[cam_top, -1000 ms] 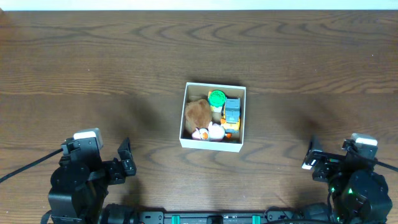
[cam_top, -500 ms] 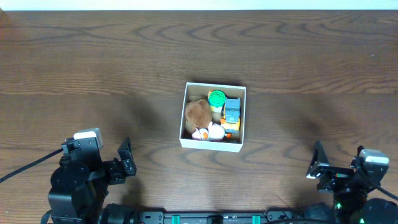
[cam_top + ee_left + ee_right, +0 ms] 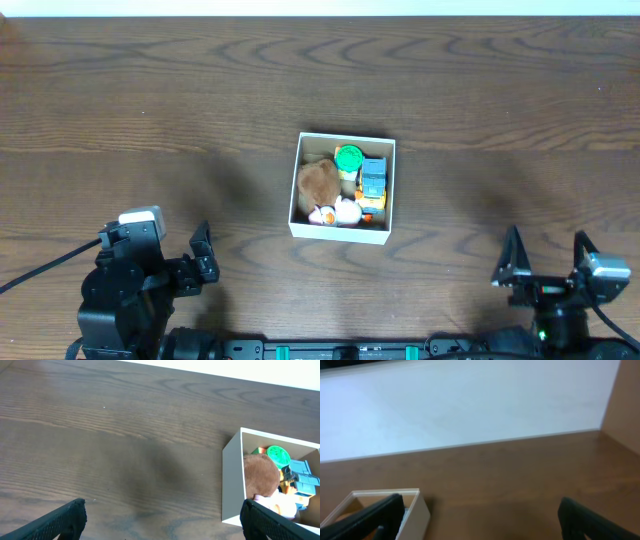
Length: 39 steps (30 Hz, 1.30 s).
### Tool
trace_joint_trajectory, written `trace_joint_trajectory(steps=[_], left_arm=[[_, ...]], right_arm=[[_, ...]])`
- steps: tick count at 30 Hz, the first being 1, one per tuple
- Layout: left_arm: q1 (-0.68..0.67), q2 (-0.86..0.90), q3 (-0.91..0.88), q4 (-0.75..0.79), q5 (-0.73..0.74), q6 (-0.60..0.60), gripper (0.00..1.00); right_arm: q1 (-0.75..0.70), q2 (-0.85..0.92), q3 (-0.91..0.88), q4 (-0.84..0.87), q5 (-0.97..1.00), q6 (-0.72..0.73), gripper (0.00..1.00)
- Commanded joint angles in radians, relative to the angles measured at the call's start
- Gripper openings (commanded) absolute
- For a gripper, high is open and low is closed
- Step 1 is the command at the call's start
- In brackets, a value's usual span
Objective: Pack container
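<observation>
The container (image 3: 342,234) is a small white-walled box in the middle of the table. It holds a brown plush (image 3: 318,182), a green round toy (image 3: 349,158), a blue and orange toy (image 3: 372,181) and a white and pink toy (image 3: 336,213). It also shows in the left wrist view (image 3: 231,480) and the right wrist view (image 3: 417,510). My left gripper (image 3: 203,256) is open and empty at the near left. My right gripper (image 3: 547,258) is open and empty at the near right. Both are well apart from the container.
The dark wood table (image 3: 150,120) stretches around the container. A pale wall (image 3: 470,400) rises beyond the table's far edge in the right wrist view.
My right arm has drawn back toward the near edge and tipped its fingers up. The left arm and the container have not moved.
</observation>
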Motion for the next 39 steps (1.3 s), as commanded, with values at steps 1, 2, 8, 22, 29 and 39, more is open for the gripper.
trace_joint_trajectory(steps=[1,2,8,22,29,39], left_arm=[[0.003,-0.002,-0.002,-0.002,0.01,-0.005,0.98],[0.003,-0.002,-0.002,-0.002,0.01,-0.005,0.98],[0.003,-0.002,-0.002,-0.002,0.01,-0.005,0.98],[0.003,-0.002,-0.002,-0.002,0.01,-0.005,0.98],[0.003,-0.002,-0.002,-0.002,0.01,-0.005,0.98],[0.003,-0.002,-0.002,-0.002,0.01,-0.005,0.98]], right_arm=[[-0.004,-0.005,-0.073,0.112,-0.019,-0.016,0.99],[-0.004,-0.005,-0.1,0.16,-0.019,-0.015,0.99],[-0.004,-0.005,-0.273,0.416,-0.021,-0.015,0.99],[-0.032,-0.006,-0.595,0.728,-0.154,-0.058,0.99],[-0.034,-0.006,-0.614,0.69,-0.192,-0.083,0.99],[-0.05,-0.006,-0.614,0.604,-0.203,-0.087,0.99]])
